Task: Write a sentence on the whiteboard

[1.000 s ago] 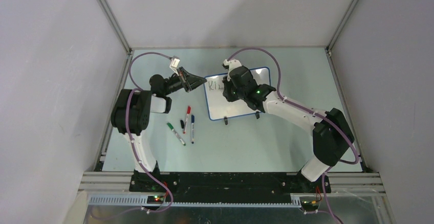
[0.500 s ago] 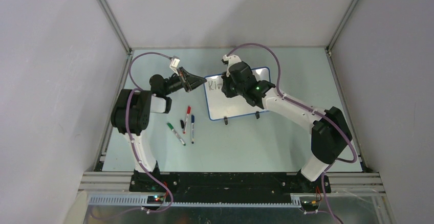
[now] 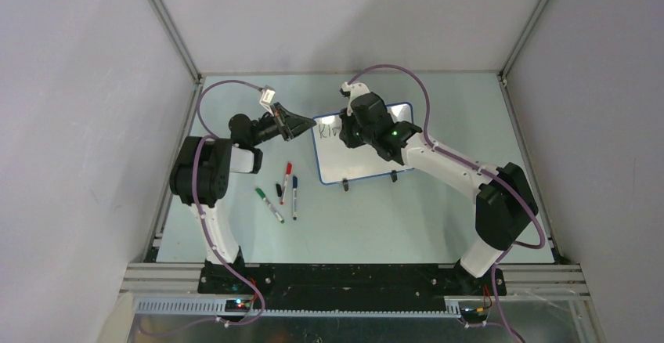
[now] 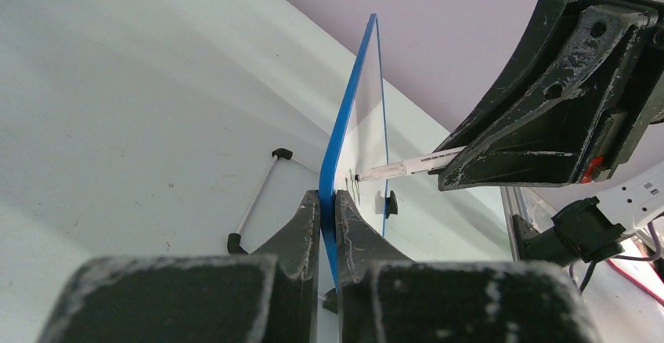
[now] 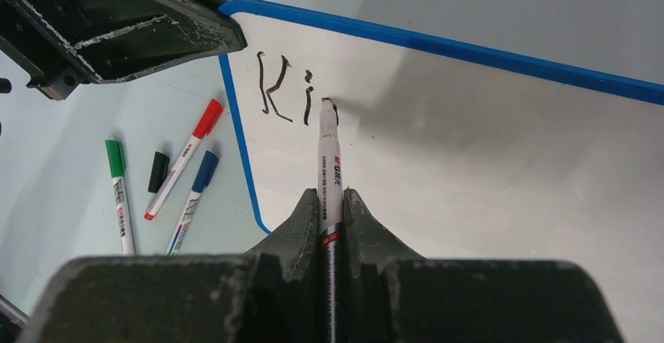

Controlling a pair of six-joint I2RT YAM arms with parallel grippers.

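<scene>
Marker [image 5: 329, 172] tip on the whiteboard [image 3: 362, 167], sentence [image 5: 283, 92] begun: "Ki".
Right fingers [image 5: 300, 225] clamp the marker; left fingers [image 4: 301, 227] pinch the whiteboard's left rim (blue), mid-counter [image 3: 438, 100] toward its far edge.

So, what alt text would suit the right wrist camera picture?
The right gripper pinches a marker, its tip on the whiteboard beside black letters "Ki". The left gripper clamps the board's blue-rimmed corner at upper left; three spare markers and a black cap lie left of it.
</scene>
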